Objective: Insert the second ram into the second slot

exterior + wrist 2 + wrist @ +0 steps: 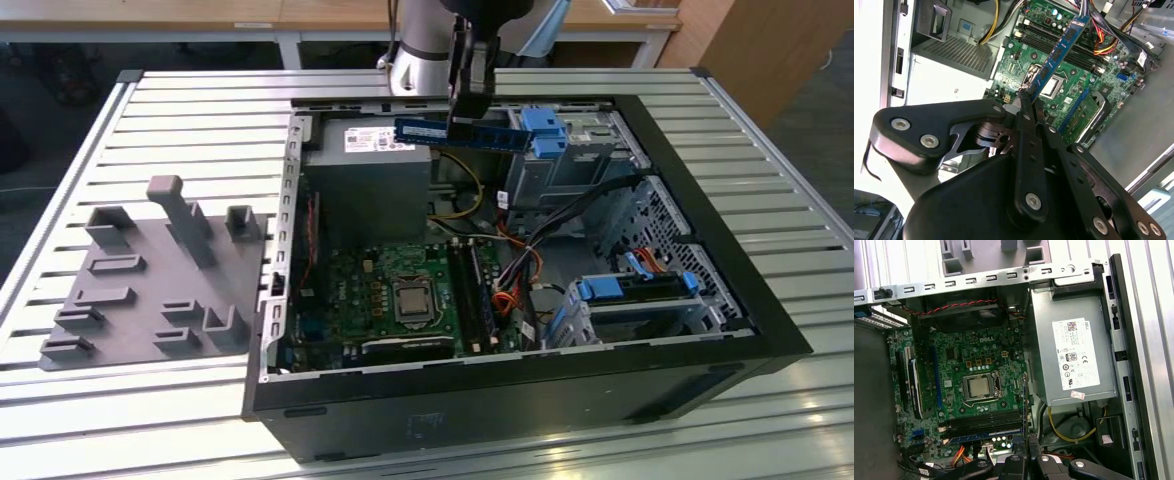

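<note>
Above the open sheet-metal case [534,400], black end effector [467,118] tight on the thin, flat, dark-blue second ram [424,130].

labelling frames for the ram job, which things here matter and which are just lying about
In the job: second ram, end effector gripping it, ram slots.
Lying about: grey fixture block, power supply, blue drive-bay clips.
</note>
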